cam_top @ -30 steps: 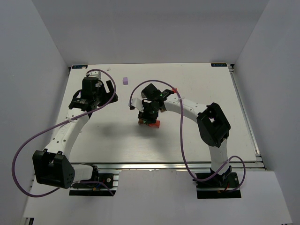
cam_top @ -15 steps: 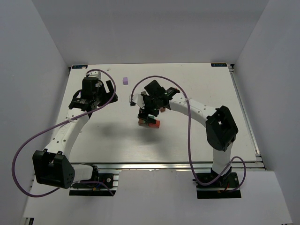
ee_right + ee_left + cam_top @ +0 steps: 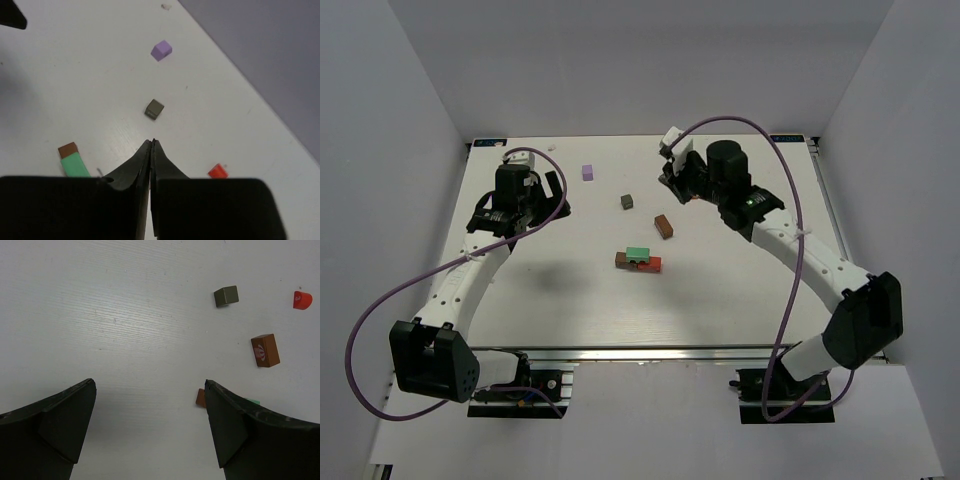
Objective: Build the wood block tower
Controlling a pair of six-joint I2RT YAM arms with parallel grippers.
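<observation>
The tower point(image 3: 639, 260) stands mid-table: a green block point(image 3: 639, 254) lies on a brown bar point(image 3: 621, 260) and a red bar point(image 3: 654, 265). Loose wood blocks lie behind it: a brown one point(image 3: 663, 226), a dark grey cube point(image 3: 627, 201) and a lilac cube point(image 3: 588, 172). My right gripper point(image 3: 670, 178) is at the back, right of the dark cube, shut point(image 3: 152, 141) on nothing. The right wrist view shows the dark cube point(image 3: 154, 109), lilac cube point(image 3: 161, 50) and green block point(image 3: 75, 164) ahead of it. My left gripper point(image 3: 558, 200) is open point(image 3: 150, 385) at the left over bare table.
A small red piece point(image 3: 217, 171) lies on the table near my right gripper; the left wrist view shows this red piece point(image 3: 302, 299) right of the dark cube point(image 3: 226, 296) and beyond the brown block point(image 3: 265, 350). Grey walls enclose the table. Purple cables loop beside both arms.
My right arm has pulled away from the tower to the back right and its jaws have closed. The tower, brown block and dark cube are now uncovered. The left arm stayed still.
</observation>
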